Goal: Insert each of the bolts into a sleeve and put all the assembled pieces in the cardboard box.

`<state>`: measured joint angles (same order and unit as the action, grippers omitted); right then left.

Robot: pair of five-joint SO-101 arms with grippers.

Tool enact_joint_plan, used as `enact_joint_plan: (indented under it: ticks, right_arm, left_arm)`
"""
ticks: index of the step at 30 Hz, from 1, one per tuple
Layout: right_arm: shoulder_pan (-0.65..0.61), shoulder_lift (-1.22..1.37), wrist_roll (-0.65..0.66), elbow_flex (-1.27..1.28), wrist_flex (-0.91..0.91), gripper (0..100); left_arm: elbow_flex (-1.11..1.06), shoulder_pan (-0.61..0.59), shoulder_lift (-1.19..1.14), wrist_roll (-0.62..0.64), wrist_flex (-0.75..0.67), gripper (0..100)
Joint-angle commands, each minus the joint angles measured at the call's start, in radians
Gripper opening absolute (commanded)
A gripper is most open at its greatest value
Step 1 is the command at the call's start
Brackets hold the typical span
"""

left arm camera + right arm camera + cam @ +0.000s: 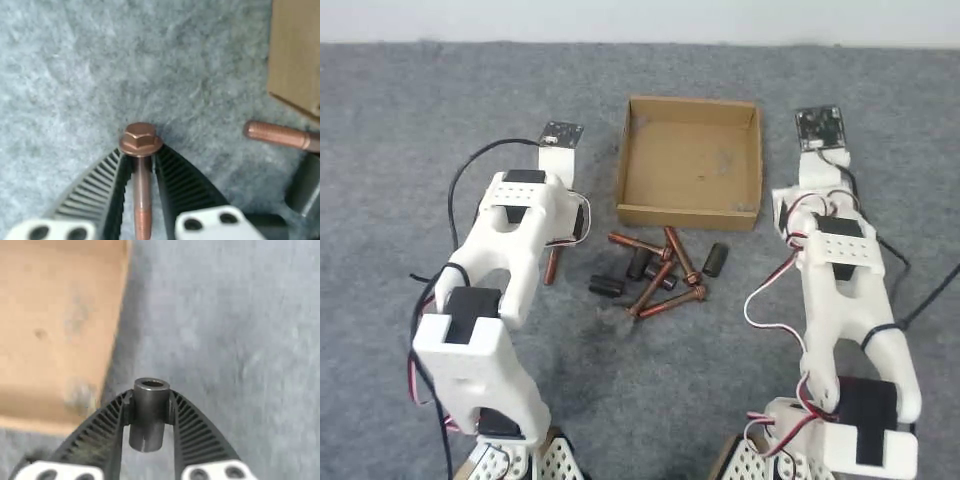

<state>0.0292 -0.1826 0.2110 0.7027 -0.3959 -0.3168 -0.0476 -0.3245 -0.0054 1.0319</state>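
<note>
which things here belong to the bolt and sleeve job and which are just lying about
Part of the job:
bolt held in the left gripper
sleeve held in the right gripper
loose bolts
loose sleeves
cardboard box

Just there:
grey carpet
the arms' cables

Cardboard box [686, 214]: set on the carpet [420, 120], at 12 o'clock from the heap.
Heap of bolts [668, 301]: laid crossed at the table's middle, with sleeves [606, 286] mixed in among them.
Lone sleeve [715, 259]: placed at 3 o'clock of the heap, just beside it.
Held bolt [140, 141]: gripped in the left gripper [141, 154], at 9 o'clock of the heap.
Held sleeve [150, 412]: gripped in the right gripper [150, 399], at 4 o'clock of the box, near its corner.
</note>
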Motion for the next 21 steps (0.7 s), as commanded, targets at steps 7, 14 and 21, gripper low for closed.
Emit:
enact_joint_plan:
  ticks: [7, 14, 21]
  right_arm:
    - [-0.104, 0.142, 0.008, -0.057, 0.331, 0.9]
    - [-0.143, 0.297, 0.003, -0.057, 0.760, 0.9]
    - [-0.199, 0.263, 0.002, 0.126, 1.113, 0.7]
  left_arm:
    - [0.002, 0.003, 0.078, -0.011, -0.015, 1]
    - [0.005, 0.003, 0.077, -0.011, -0.018, 1]
    - [0.004, 0.003, 0.074, -0.011, -0.044, 1]
